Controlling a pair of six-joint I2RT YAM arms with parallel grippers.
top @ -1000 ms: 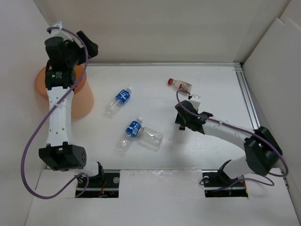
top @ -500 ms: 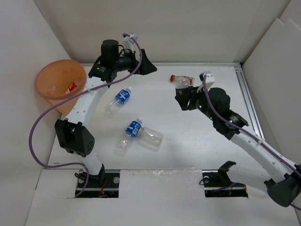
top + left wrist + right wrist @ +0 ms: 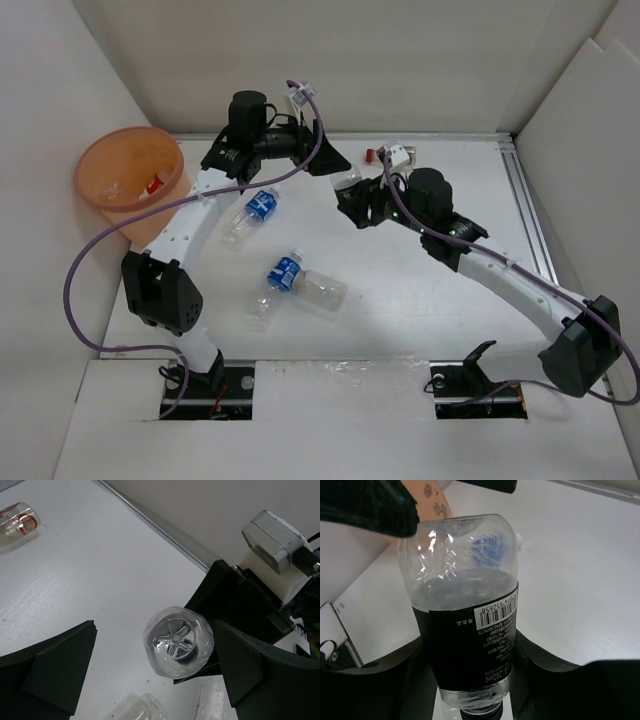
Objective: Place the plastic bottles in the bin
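1. Counter (image 3: 400,310), white, walled at the back and on both sides, both arm bases at its near edge
2. Right arm (image 3: 500,275), run out to the right from its base, then folded back across the counter toward the far middle, wrist turned to face the other arm
3. Left arm (image 3: 185,225), raised from its base past the bin, bent near the far edge, forearm reaching rightward to meet the right wrist
4. Bin (image 3: 100,160), upright at the far left of the counter, mouth up, well apart from both claws; something red and white inside, too small to tell
5. Black-label bottle (image 3: 470,630), held off the counter near the far middle, between the two wrists; long axis running from the right claw toward the left one, moulded base aimed straight at the left wrist camera, cap end back toward the right wrist
6. Far blue-label bottle (image 3: 255,210), flat under the left forearm, cap toward the far right; near blue-label bottle (image 3: 280,280), flat and angled likewise; clear bottle (image 3: 320,292) lying across, touching the near one; red-label bottle (image 3: 17,519) on its side by the far edge, behind the right wrist
7. Right claw (image 3: 470,665), clenched on the black label, one finger on each side
8. Left claw (image 3: 155,625), released, fingers spread on either side of the bottle's base, one close beside it, the other well apart
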